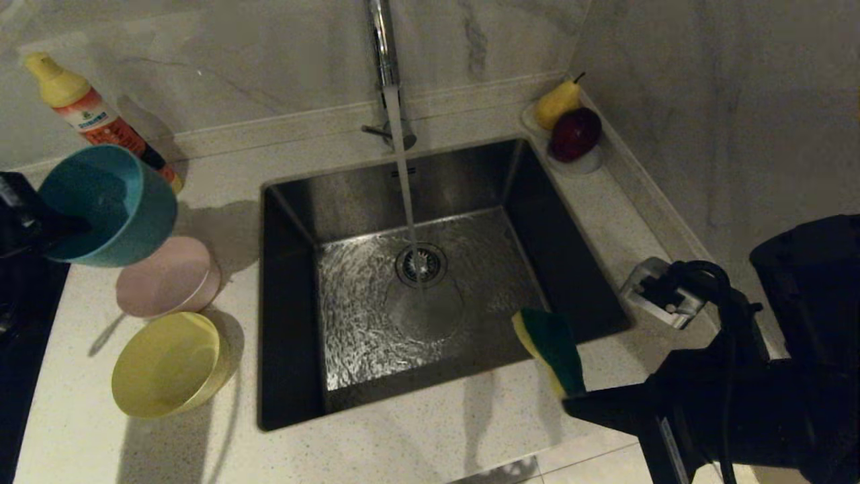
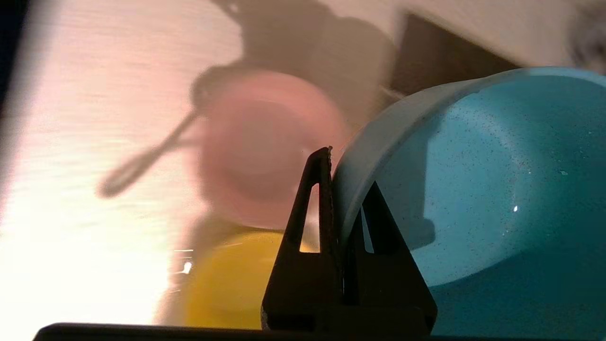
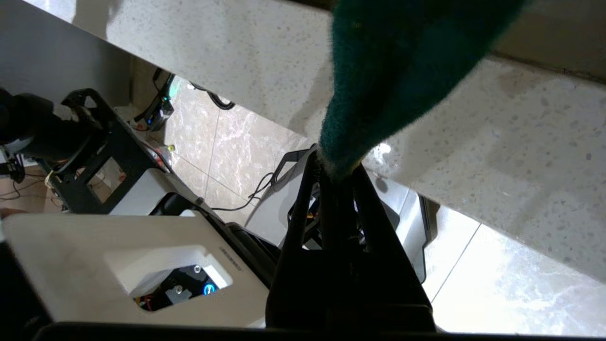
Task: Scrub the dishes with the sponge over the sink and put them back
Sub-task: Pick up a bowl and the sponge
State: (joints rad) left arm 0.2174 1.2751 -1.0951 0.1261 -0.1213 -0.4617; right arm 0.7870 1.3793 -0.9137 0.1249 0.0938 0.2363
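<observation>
At the far left of the head view my left gripper (image 1: 57,232) is shut on the rim of the light blue bowl (image 1: 107,202), holding it tilted in the air above the counter. The left wrist view shows one of its fingers outside the blue bowl's (image 2: 473,189) wall and one inside, left gripper (image 2: 348,175). Below it the pale pink bowl (image 1: 166,275) and the yellow bowl (image 1: 168,363) stand upright. My right gripper (image 1: 571,396) is shut on the green and yellow sponge (image 1: 552,349) over the near right corner of the sink (image 1: 289,323). Water runs from the tap (image 1: 383,47).
An orange detergent bottle (image 1: 87,111) stands at the back left. A small white dish (image 1: 584,165) with a pear and a dark red fruit sits in the back right corner. The black stove top (image 1: 20,336) borders the counter on the left. A metal part of my right arm shows right of the sink.
</observation>
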